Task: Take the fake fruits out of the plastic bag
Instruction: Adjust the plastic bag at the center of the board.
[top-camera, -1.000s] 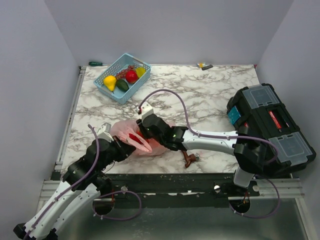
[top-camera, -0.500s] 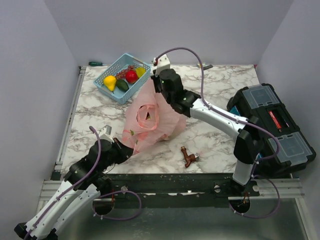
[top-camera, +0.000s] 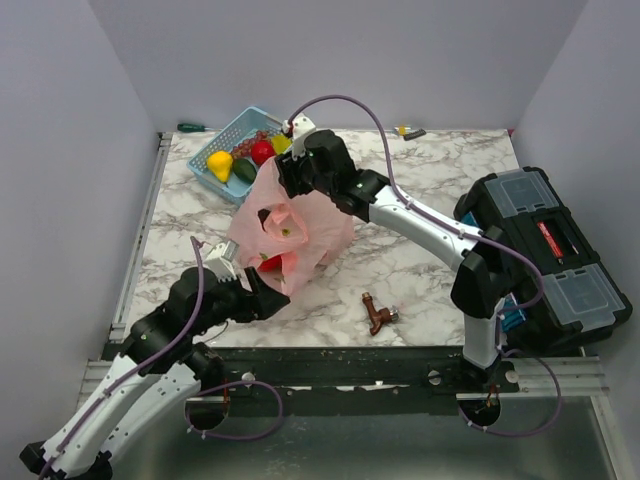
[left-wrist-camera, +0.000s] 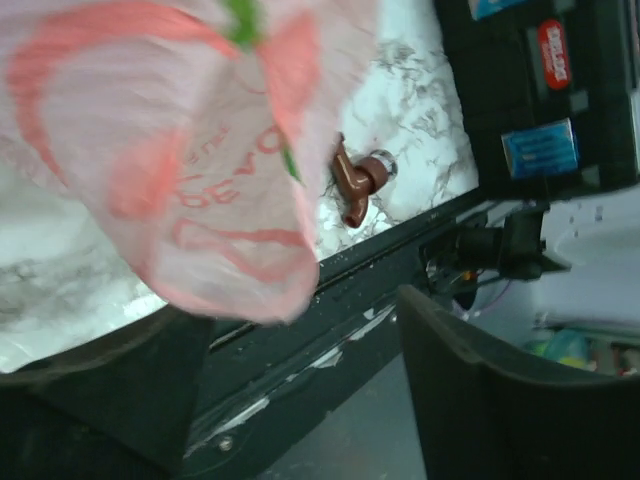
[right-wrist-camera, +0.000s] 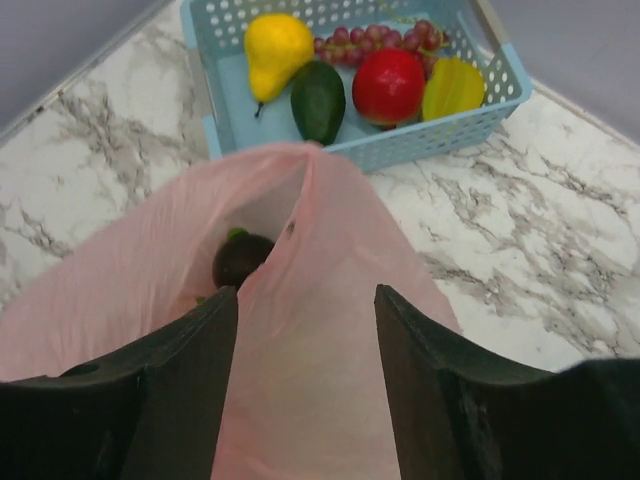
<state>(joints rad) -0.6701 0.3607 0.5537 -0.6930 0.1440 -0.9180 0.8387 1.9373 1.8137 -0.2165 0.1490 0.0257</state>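
The pink plastic bag (top-camera: 300, 215) stands bunched up on the marble table, its mouth toward the front left. A red fake fruit (top-camera: 270, 263) shows at that mouth. In the right wrist view a dark round fruit (right-wrist-camera: 240, 258) lies inside the bag (right-wrist-camera: 320, 330). My right gripper (top-camera: 285, 185) hovers over the bag's top, open, a fold of the bag rising between its fingers (right-wrist-camera: 190, 380). My left gripper (top-camera: 268, 295) is at the bag's lower front edge, open, with the bag (left-wrist-camera: 190, 160) hanging just above its jaws.
The light blue basket (top-camera: 222, 180) at the back left holds a yellow pear (right-wrist-camera: 275, 45), an avocado (right-wrist-camera: 318, 98), a red apple (right-wrist-camera: 388, 85), grapes and a yellow-green fruit. A brown tap-like piece (top-camera: 378, 315) lies near the front edge. A black toolbox (top-camera: 540, 255) fills the right side.
The right gripper carried the bag up from the front edge toward the basket. Both grippers, shut earlier, are now open. The bag has sagged leftward and the red fruit shows at its mouth.
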